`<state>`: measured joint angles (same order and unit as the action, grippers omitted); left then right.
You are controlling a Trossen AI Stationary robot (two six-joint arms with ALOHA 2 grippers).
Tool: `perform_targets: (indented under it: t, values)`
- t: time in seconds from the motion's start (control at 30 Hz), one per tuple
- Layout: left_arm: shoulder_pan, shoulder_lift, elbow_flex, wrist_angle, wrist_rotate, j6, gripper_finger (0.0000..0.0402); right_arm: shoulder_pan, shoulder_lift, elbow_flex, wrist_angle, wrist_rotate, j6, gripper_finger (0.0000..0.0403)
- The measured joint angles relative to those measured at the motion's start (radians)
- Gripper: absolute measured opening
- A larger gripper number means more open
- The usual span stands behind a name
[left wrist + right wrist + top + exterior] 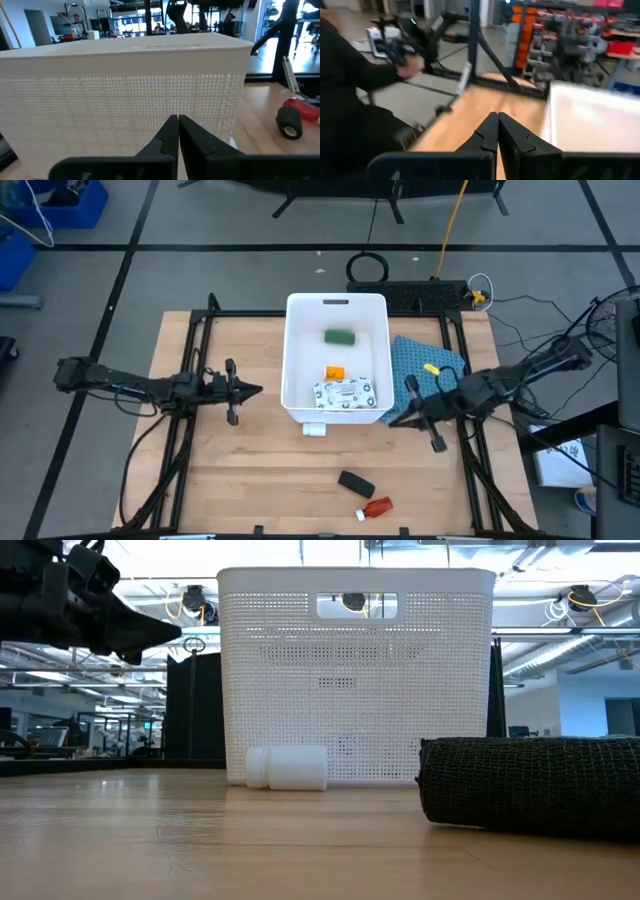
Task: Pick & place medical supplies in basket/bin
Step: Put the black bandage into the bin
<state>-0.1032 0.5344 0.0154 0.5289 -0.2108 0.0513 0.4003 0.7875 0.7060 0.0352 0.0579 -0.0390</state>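
The white tub point(300, 395) stands mid-table. In it lie the green block point(340, 336), the orange-and-white vial point(334, 372) and the white printed packet point(345, 393). A small white cylinder point(287, 767) lies on its side against the tub's near wall. The black block point(356, 483) and the red white-capped bottle point(376, 507) lie on the table near its near edge. My left gripper point(258, 390) is shut and hovers left of the tub, pointing at its wall point(125, 95). My right gripper point(392, 421) is shut, beside the tub's near right corner.
A blue patterned cloth point(425, 360) with a small yellow item point(431, 368) on it lies right of the tub, under my right arm. Bare wood stretches along the near left of the table. Black frame rails run along both table sides.
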Motion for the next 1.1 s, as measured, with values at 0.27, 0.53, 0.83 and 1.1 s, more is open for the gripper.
perform_targets:
  t: [0.27, 0.53, 0.83, 1.1]
  values:
    - [0.007, 0.0, 0.0, 0.127, 0.0, 0.059, 0.0004, 0.084, 0.316, 0.356, -0.211, 0.087, 0.119, 0.0007]
    - [0.007, 0.0, 0.0, 0.204, -0.001, 0.169, 0.0025, 0.161, 0.588, 0.533, -0.276, 0.175, 0.349, 0.0102]
    - [0.01, 0.0, 0.0, 0.269, -0.008, 0.285, 0.0026, 0.191, 0.811, 0.593, -0.427, 0.178, 0.791, 0.0222]
    - [0.022, 0.0, 0.0, 0.29, -0.008, 0.288, 0.0026, 0.197, 0.96, 0.595, -0.384, 0.145, 0.98, 0.0231]
